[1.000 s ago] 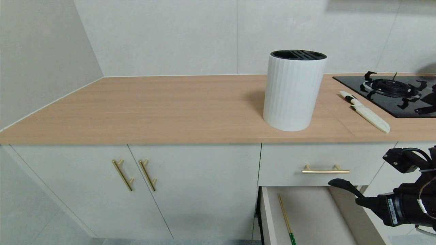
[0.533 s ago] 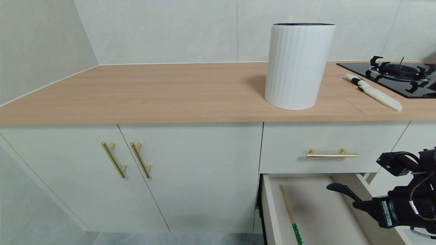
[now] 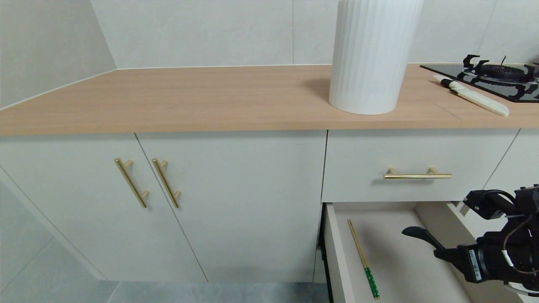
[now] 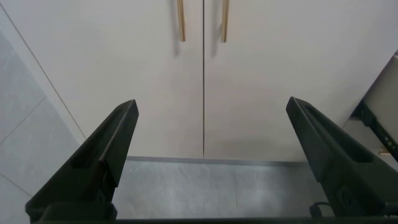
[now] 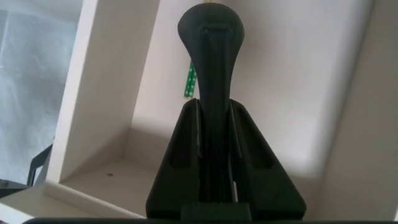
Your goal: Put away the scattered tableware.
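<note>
Black right gripper (image 3: pixel 409 231), closed on a black spoon, over open white drawer (image 3: pixel 332 252) holding green-tipped wooden chopsticks (image 3: pixel 363 261); cream knife (image 3: pixel 473 97), far right, probably next.

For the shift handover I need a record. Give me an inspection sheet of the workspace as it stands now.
Surface: wooden counter, carrying things on its right part.
Job's things: knife lies flat on the counter between the holder and the stove; chopsticks lie in the open drawer.
Clutter: nothing seen.
Grippers: left gripper open, empty, facing the doors; right gripper shut on a black spoon, over the drawer.
Cables: a cable loops at the right wrist, apart from the drawer.
Surroundings: tiled wall, grey floor.
</note>
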Robot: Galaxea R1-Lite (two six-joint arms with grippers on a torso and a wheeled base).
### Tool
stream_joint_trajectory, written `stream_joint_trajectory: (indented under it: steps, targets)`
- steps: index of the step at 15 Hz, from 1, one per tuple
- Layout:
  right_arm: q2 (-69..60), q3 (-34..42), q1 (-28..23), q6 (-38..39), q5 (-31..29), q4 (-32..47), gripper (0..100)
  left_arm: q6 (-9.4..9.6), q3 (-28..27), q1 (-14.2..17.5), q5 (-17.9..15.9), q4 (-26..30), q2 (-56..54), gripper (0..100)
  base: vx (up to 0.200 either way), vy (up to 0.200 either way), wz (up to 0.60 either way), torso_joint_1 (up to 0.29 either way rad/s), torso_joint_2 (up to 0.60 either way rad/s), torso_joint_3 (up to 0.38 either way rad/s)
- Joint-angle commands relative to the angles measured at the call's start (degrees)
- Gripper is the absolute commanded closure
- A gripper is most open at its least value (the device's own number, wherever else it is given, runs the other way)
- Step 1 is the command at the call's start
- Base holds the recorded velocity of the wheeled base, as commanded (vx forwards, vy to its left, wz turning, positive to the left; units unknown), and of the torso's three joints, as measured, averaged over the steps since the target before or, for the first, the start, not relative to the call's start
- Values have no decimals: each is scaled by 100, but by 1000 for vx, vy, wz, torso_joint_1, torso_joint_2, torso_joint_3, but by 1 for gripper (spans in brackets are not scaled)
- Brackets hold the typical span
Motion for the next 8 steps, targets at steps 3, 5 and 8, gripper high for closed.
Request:
stream_joint_trajectory:
  steps: [3,5,8]
  targets:
    - [207,19,1,2,-2,-199,100,-4,0,2,1,0,2,0,0,0,0,0,0,0]
    - [638,63,89,19,-20,-366,100,-4,0,2,1,0,2,0,0,0,0,0,0,0]
    - [1789,63,327,353,-644,-1140,100,-4,0,2,1,0,2,0,0,0,0,0,0,0]
